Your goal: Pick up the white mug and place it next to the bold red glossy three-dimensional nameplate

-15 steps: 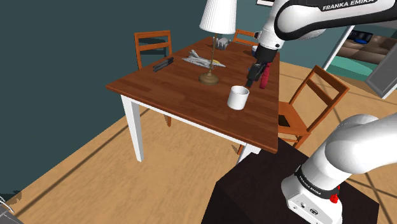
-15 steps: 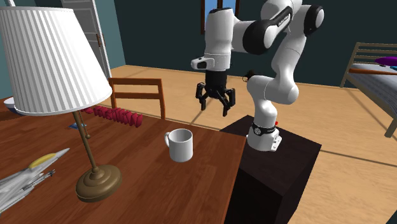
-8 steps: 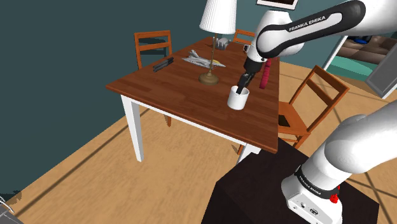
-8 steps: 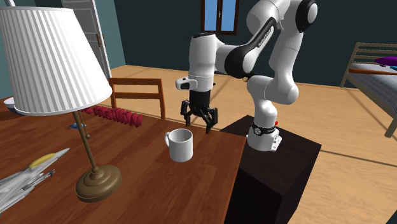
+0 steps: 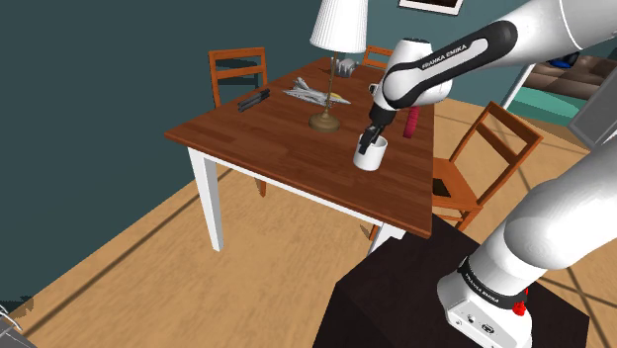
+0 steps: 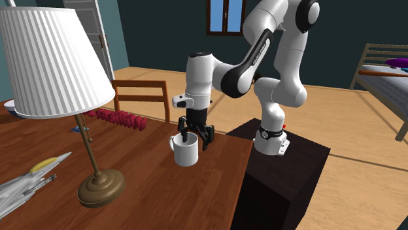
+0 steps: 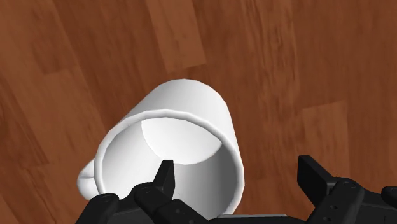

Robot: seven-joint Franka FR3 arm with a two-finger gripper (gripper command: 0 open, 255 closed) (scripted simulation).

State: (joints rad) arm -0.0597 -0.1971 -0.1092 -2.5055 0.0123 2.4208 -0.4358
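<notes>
Mug (image 6: 186, 152) on table (image 6: 150, 196), hand (image 6: 194, 138) astride its rim

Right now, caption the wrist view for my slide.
Open jaws straddle the wall of the white mug, one inside and one outside, as it stands on the wooden tabletop.

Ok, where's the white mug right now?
In the shoulder view the white mug stands upright on the table, right of the lamp base, with the open pincer straddling its rim.

Shoulder camera overlooks the table (image 5: 277, 148); the second, opposite, shares its mug (image 5: 371, 159).
</notes>
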